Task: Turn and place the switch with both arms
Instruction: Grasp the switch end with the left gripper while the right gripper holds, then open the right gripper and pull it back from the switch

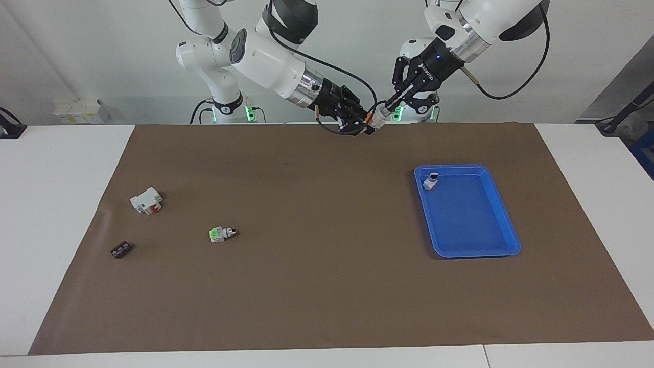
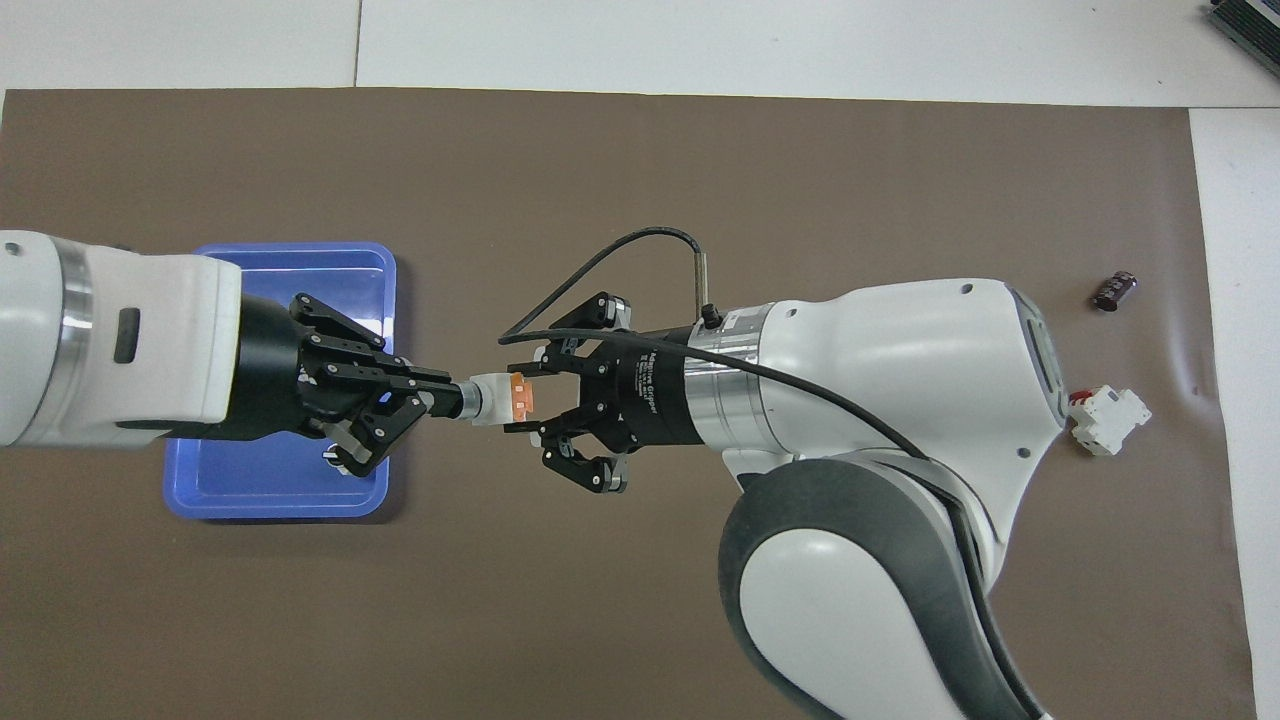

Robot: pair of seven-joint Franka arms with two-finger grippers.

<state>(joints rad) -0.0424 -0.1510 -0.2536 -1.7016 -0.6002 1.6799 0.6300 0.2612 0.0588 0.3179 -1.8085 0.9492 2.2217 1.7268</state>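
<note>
The switch (image 1: 376, 121) is held in the air between both grippers, over the middle of the mat. It is tilted, knob end up, a small white body with an orange face (image 2: 522, 397) and a dark knob (image 2: 462, 399). My left gripper (image 1: 386, 111) is shut on the knob end, and it also shows in the overhead view (image 2: 443, 400). My right gripper (image 1: 364, 122) closes its fingers (image 2: 528, 372) around the orange end, and it also shows in the overhead view (image 2: 524, 400). The two grippers face each other, tip to tip.
A blue tray (image 1: 467, 251) lies toward the left arm's end and holds one small white part (image 1: 431, 181). Toward the right arm's end lie a green-faced switch (image 1: 220, 234), a white-and-red block (image 1: 146, 200) and a small black part (image 1: 121, 250). In the overhead view my left arm covers part of the tray (image 2: 290, 252).
</note>
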